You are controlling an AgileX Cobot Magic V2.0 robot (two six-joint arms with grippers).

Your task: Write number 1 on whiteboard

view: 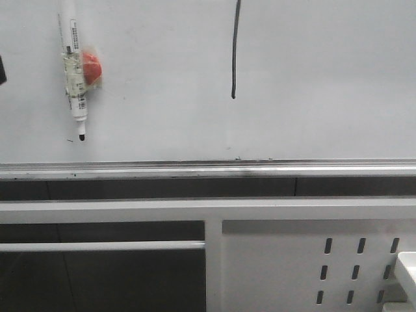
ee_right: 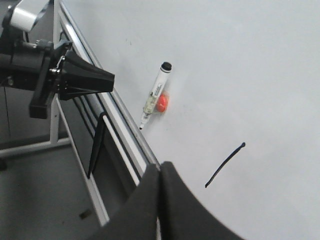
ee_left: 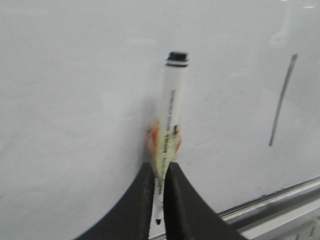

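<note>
Standing on the whiteboard as a thin black, slightly curved stroke, the number 1 is running off the upper edge of the front view; it is lying just ahead of the right tool and a little to one side of its tips, and the tool is not touching it; the fingers of this tool are pressing together with no gap, and they are holding nothing.

The left tool is keeping its fingers narrow, with only a thin slit between them, and it is gripping nothing; the right wrist view is showing it as a closed black cone beside the silver rail, apart from the board; straight ahead of it, in line with the slit, a white marker pen is sticking flat on the whiteboard, not in contact with the fingers; its black tip is pointing toward the rail, and its capped end is pointing away from the tool; a red lump is sitting taped against the pen body; from the left tool, the number 1 is lying beyond the pen, well apart from it.

Below the rail, a white panel with slotted holes is showing in the front view.
</note>
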